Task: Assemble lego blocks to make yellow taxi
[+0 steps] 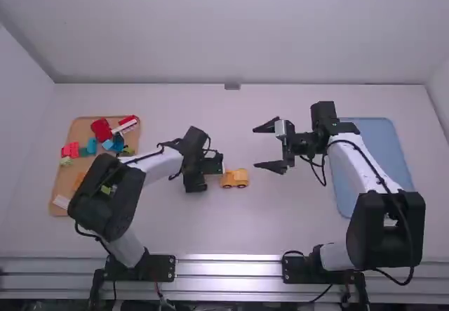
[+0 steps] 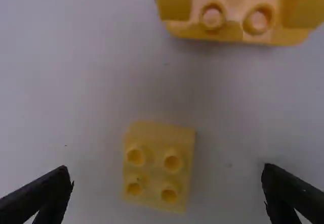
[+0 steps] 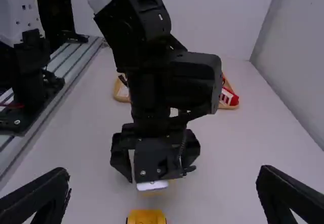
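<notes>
Step in hand, as I judged it: pick up the loose yellow block (image 2: 159,176) for fitting to the taxi (image 2: 233,31). The block lay on the table, studs up, between the fingers of the left gripper (image 2: 167,169), which stood wide apart and held nothing. The part-built taxi stood just beside it, with bare studs between two raised yellow parts.

The next move called for centring the left fingers on the block, closing them squarely on its sides and lifting it straight up. Seating it would then need stud alignment and firm, level pressure. An off-centre grip could twist the block; a wide swing could nudge the taxi. I judged the right gripper (image 1: 257,147), its fingers apart with nothing between them, suitable for steadying the taxi.

Containers: the wooden tray (image 1: 65,177), at the left of the high view, held red blocks (image 1: 100,130), blue blocks (image 1: 117,144), a pale green block (image 1: 66,161) and white pieces (image 1: 62,201). The blue tray (image 1: 381,149) lay at the right, partly beneath the right arm.
</notes>
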`<move>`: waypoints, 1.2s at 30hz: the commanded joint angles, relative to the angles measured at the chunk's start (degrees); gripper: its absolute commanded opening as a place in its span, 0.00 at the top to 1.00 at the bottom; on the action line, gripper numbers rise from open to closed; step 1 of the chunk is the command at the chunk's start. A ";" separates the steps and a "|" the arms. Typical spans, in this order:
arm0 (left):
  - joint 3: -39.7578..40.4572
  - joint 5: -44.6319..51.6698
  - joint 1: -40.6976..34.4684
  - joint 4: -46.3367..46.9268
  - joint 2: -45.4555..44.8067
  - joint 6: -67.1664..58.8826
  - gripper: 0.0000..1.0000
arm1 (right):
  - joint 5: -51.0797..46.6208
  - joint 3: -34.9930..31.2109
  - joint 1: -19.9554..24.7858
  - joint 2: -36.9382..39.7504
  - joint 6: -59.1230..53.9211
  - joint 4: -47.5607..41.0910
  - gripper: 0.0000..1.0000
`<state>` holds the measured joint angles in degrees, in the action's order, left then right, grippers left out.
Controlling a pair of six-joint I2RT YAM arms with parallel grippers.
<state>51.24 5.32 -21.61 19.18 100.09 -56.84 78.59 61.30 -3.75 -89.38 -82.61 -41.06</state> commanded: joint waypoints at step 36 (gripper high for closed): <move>-6.97 50.90 22.60 -17.97 15.54 -17.49 0.40 | 1.16 -0.22 -2.64 1.38 0.07 0.28 0.01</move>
<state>44.99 58.17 0.86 1.15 114.98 -74.61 80.23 61.30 -6.46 -89.38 -82.74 -40.64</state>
